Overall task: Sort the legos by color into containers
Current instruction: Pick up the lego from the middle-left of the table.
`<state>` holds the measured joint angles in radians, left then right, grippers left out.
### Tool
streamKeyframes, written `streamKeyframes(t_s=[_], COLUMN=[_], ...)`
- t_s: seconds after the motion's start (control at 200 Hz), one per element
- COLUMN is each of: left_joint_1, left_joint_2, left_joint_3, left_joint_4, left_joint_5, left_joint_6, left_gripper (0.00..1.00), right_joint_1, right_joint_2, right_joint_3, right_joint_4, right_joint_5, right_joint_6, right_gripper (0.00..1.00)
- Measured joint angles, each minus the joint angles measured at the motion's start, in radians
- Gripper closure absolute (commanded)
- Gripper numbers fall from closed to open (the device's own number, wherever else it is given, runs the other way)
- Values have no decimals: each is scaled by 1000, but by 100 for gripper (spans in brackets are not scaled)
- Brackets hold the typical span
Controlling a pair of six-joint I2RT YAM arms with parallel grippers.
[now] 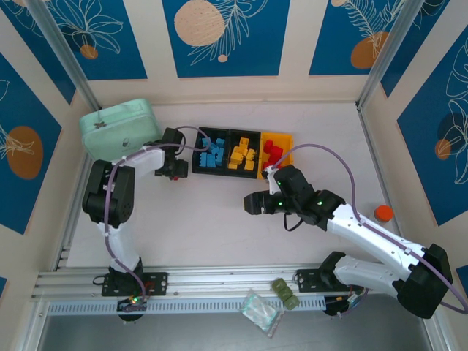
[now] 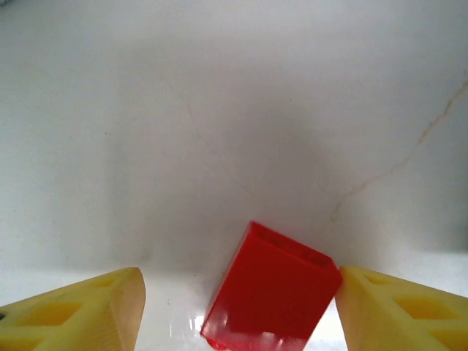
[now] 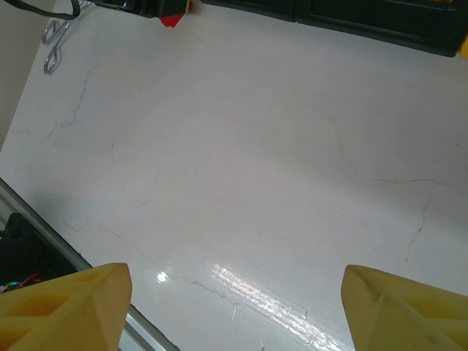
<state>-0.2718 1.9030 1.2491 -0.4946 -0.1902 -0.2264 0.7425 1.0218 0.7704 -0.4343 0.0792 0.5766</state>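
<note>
Sorting nearly wrapped, by my read: the containers [image 1: 228, 132] at upper centre hold the legos [image 1: 243, 154] split blue, yellow, red. One straggler I can see, a red brick [image 2: 270, 303], lies on the table [image 2: 219, 110] just left of the row. My left gripper [image 2: 240, 289] straddles it, jaws part-open, one finger touching its corner, the other apart, no grip yet. Right gripper [image 3: 238, 274] hangs wide and empty over bare table below the row.
</note>
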Motion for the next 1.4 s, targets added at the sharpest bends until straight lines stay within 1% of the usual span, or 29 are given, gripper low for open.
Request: streamKeyframes(t_s=[0.085, 0.16, 0.28, 0.39, 0.435, 0.54, 0.7, 0.92, 1.086, 1.201, 1.321, 1.401], left_joint_1=[5, 8, 10, 10, 10, 11, 13, 11, -15, -75, -177, -254], left_joint_2=[16, 19, 20, 20, 17, 5, -35, -117, -201, -245, -252, -242], left_joint_3=[15, 17, 17, 14, 14, 1, -47, -128, -159, -160, -143, -102], left_joint_4=[-5, -13, -23, -21, -19, -13, -10, -24, -35, -42, -52, -64], left_joint_5=[-2, -2, 6, 25, 32, 41, 63, 133, 177, 191, 191, 193], left_joint_6=[0, -2, -2, -14, -16, -24, -44, -89, -128, -161, -197, -225], left_gripper=[39, 41, 54, 72, 76, 79, 80, 80, 81, 81, 82, 82], right_joint_1=[-1, -1, -1, -3, -3, -4, -4, -4, -4, -8, -43, -73], right_joint_2=[0, -2, -10, -12, -12, -12, -12, -12, -17, -37, -50, -61], right_joint_3=[0, 0, 0, 0, 0, 0, -2, -24, -33, -44, -47, -48], right_joint_4=[0, -1, -1, -1, -1, -1, 2, 9, 17, 19, 10, -7], right_joint_5=[0, 0, 1, 1, 2, 4, 3, 0, 0, 0, 0, 1], right_joint_6=[0, 0, 3, 4, 4, 4, 8, 8, 7, 8, 16, 23], right_gripper=[24, 24, 24, 24, 24, 24, 24, 24, 24, 24, 25, 25])
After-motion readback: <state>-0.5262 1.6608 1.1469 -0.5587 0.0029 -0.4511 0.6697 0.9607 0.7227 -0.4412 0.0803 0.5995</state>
